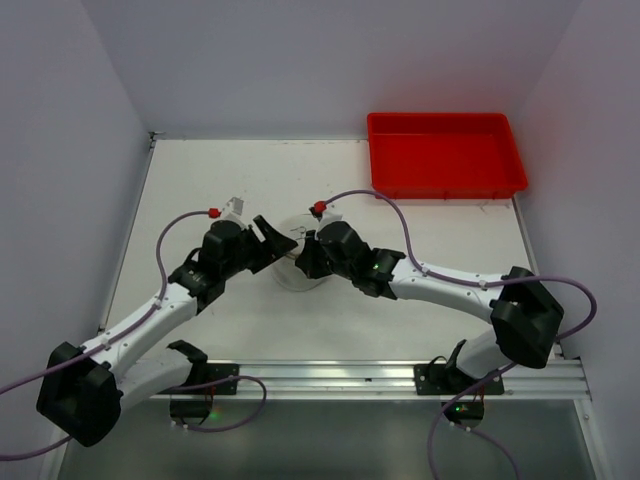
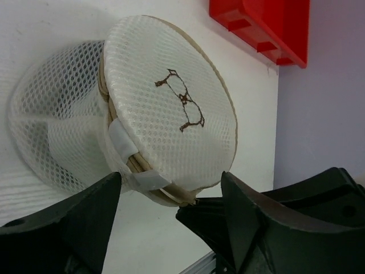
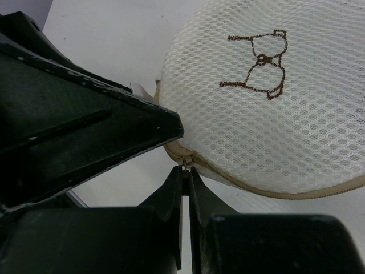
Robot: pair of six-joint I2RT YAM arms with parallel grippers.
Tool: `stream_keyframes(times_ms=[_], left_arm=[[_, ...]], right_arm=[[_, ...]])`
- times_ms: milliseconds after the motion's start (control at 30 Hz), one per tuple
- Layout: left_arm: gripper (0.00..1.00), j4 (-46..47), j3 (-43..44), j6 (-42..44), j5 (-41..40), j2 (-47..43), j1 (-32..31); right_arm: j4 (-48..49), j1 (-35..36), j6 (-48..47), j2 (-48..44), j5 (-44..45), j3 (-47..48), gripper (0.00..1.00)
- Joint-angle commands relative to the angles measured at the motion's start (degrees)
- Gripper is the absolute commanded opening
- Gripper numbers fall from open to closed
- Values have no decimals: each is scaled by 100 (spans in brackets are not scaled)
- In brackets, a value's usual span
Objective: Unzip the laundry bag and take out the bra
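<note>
The white mesh laundry bag (image 1: 296, 268) lies tilted on the table between both grippers. Its round face with the small dark line drawing shows in the left wrist view (image 2: 171, 108) and the right wrist view (image 3: 274, 114). My right gripper (image 3: 183, 171) is shut on the small metal zipper pull (image 3: 185, 165) at the bag's beige rim; it also shows in the top view (image 1: 306, 256). My left gripper (image 2: 171, 200) is open, its jaws standing either side of the bag's near rim; it also shows in the top view (image 1: 277, 240). The bra is hidden.
A red rectangular plastic tray (image 1: 445, 155) stands at the back right of the table, and shows in the left wrist view (image 2: 262, 28). A metal rail (image 1: 380, 378) runs along the near edge. White walls close in the back and both sides.
</note>
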Motion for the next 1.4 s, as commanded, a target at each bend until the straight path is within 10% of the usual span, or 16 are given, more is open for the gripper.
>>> stream_keyframes(times_ms=[0, 233, 500, 800, 1000, 1167, 1367], left_arm=[[71, 240, 6, -374, -257, 226, -121], [0, 435, 14, -375, -406, 350, -209], [0, 82, 41, 362, 49, 411, 229], [0, -488, 1811, 2375, 1316, 1930, 1056], [27, -375, 2905, 2149, 1562, 2846, 1056], [89, -181, 2380, 1463, 1045, 2190, 1056], [100, -244, 922, 918, 402, 792, 1022]], right_arm=[[282, 55, 18, 18, 98, 132, 0], [150, 38, -209, -393, 159, -297, 0], [-113, -1464, -772, -1633, -43, -1634, 0], [-316, -1422, -1195, -1767, -1176, -1406, 0], [236, -640, -440, -1187, -1107, -766, 0], [633, -340, 124, -326, -984, -247, 0], [757, -323, 142, 105, -808, 79, 0]])
